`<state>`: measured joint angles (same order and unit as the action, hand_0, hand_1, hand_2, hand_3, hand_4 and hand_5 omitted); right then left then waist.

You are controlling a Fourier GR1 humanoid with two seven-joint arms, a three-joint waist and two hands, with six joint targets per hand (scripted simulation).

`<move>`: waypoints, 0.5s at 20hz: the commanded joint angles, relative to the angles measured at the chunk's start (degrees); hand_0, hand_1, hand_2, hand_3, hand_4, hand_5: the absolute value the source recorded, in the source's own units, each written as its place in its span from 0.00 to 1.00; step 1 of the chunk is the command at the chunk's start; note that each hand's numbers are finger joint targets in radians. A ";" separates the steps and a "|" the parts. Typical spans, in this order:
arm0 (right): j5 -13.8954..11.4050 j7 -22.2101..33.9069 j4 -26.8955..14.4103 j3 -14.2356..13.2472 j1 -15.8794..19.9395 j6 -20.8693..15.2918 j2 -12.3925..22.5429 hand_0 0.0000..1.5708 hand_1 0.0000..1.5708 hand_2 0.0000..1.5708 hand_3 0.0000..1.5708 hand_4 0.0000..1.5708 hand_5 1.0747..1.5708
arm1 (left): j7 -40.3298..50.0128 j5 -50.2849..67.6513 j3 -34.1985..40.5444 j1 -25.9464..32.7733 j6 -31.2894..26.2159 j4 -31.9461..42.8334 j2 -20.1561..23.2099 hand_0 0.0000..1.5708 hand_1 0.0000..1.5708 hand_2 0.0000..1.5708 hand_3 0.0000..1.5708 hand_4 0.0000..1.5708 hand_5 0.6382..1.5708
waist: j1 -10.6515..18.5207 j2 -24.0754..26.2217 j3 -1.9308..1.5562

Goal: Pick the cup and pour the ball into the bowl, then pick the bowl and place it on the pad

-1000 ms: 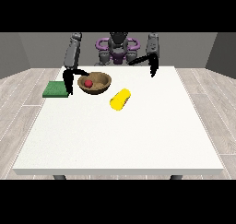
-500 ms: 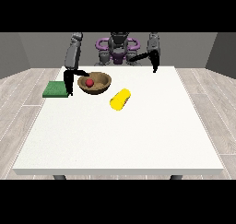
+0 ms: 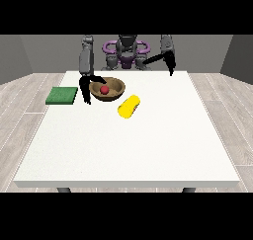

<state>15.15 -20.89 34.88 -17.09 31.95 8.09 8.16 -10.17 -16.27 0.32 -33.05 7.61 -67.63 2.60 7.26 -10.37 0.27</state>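
I'm seeing the hand at the view's left point(image 3: 88, 87) curling around the wooden bowl point(image 3: 114, 91) holding the red ball point(image 3: 104, 89), while the hand at the view's right point(image 3: 171, 66) is hanging with fingers I cannot make out.

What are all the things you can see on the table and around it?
Wooden brown bowl: one, brown, on the table's far left part, upright.
Small red ball: one, red, inside the bowl.
Yellow plastic cup: one, yellow, lying on its side on the table just in front and right of the bowl.
Flat green square pad: one, green, at the table's left edge, left of the bowl.
Large white table: one, white, fills the middle of the view.
Hand at the view's left: one, black, at the bowl's left rim.
Hand at the view's right: one, black, raised over the table's far right edge, away from the objects.
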 commanded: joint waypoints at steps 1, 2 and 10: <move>0.42 -2.19 -4.02 -1.02 1.44 -3.14 -1.93 0.00 0.00 0.00 0.00 0.23 0.95 | 2.91 0.26 -0.79 -1.86 -2.15 -3.86 0.73 0.00 0.00 0.00 0.00 0.00 0.99 | 2.39 -1.51 -0.32; -0.85 -1.70 -4.47 0.57 -2.26 -0.42 -0.80 0.00 0.00 0.00 0.00 0.24 0.96 | 0.50 0.94 0.24 0.98 -1.84 -3.03 1.15 0.00 0.00 0.00 0.00 0.00 0.99 | 0.74 -0.95 -0.30; -6.66 8.64 -4.71 3.67 0.52 -12.76 1.91 1.00 1.00 1.00 1.00 0.66 0.96 | 0.79 2.30 3.15 -2.90 -2.52 -0.67 3.28 0.00 0.00 0.00 0.00 0.00 1.00 | 0.52 -1.08 -0.21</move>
<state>10.21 -19.22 32.67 -15.05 31.94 -1.39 10.56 -9.37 -14.71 1.68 -34.84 5.32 -69.68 4.58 8.92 -10.65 1.30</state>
